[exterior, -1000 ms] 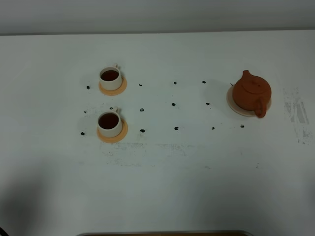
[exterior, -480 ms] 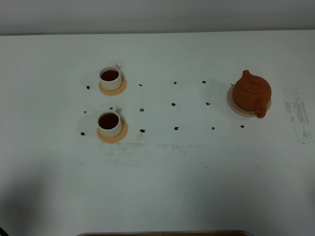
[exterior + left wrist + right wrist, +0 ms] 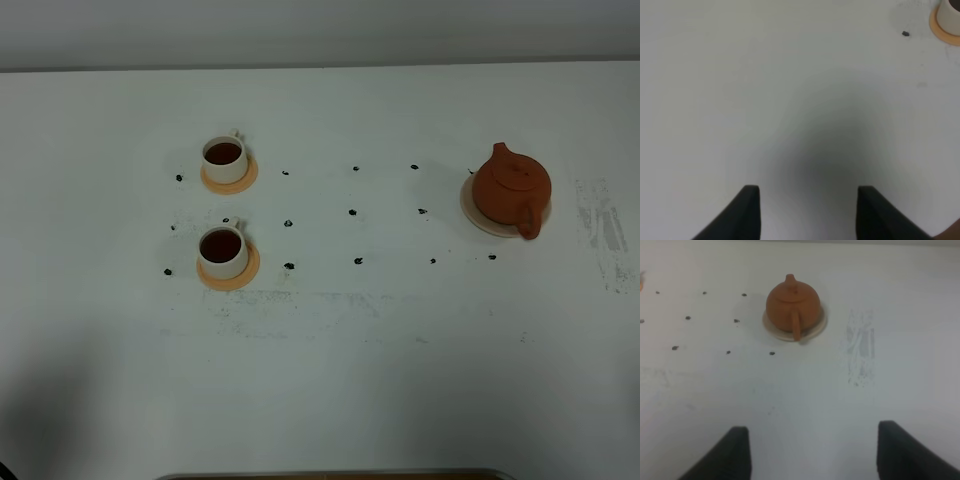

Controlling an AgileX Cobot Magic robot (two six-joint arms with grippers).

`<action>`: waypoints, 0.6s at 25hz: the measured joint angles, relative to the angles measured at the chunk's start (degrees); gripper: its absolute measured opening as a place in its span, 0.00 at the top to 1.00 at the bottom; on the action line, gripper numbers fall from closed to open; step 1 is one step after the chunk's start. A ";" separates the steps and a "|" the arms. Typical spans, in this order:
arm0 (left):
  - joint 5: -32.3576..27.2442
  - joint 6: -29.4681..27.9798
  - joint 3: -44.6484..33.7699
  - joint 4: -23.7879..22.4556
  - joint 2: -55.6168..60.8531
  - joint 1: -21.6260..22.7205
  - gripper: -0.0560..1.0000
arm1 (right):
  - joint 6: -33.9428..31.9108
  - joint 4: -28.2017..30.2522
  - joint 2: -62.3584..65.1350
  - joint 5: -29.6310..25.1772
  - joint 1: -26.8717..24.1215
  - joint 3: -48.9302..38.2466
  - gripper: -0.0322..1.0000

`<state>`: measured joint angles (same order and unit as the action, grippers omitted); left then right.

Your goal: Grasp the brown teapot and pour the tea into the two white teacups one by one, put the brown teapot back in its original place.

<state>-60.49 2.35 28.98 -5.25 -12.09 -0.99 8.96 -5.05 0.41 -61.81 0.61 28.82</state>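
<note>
The squat reddish-brown clay teapot (image 3: 511, 189) with knobbed lid, short spout and loop handle sits upright on the pale cream round saucer (image 3: 474, 213), on the right side of the white desk (image 3: 380, 350) in the high view. Its spout points toward the far edge of the desk and its handle toward the near edge. On the left side of the desk stand two small white cylindrical teacups, each on its own orange round coaster: the far teacup (image 3: 224, 159) on the far coaster (image 3: 248, 178), and the near teacup (image 3: 222, 251) on the near coaster (image 3: 247, 272). Both teacups contain dark liquid. Small dark marks (image 3: 353, 212) lie in rows on the desk between the teacups and the teapot. Neither arm appears in the high view. In the right wrist view, the right gripper (image 3: 812, 452) has its jaws released and spread wide, grasping nothing; it is well apart from the teapot (image 3: 792, 303), whose handle faces that camera. In the left wrist view, the left gripper (image 3: 809, 212) has its jaws released, with bare desk between them; one teacup (image 3: 951, 14) on its coaster shows at the frame edge, well apart from the jaws.
</note>
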 joint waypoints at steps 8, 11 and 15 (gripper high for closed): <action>0.00 0.00 0.00 0.00 0.00 0.00 0.51 | -0.06 0.00 0.00 0.00 0.00 0.00 0.43; 0.00 0.00 0.00 0.00 0.00 0.00 0.51 | -0.06 0.00 0.00 0.00 0.00 0.00 0.43; 0.00 0.05 0.00 0.00 1.57 0.00 0.51 | 0.00 0.00 0.00 0.00 0.00 0.00 0.43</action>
<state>-60.49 2.40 28.98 -5.25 -10.52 -0.99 8.96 -5.05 0.41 -61.81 0.61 28.82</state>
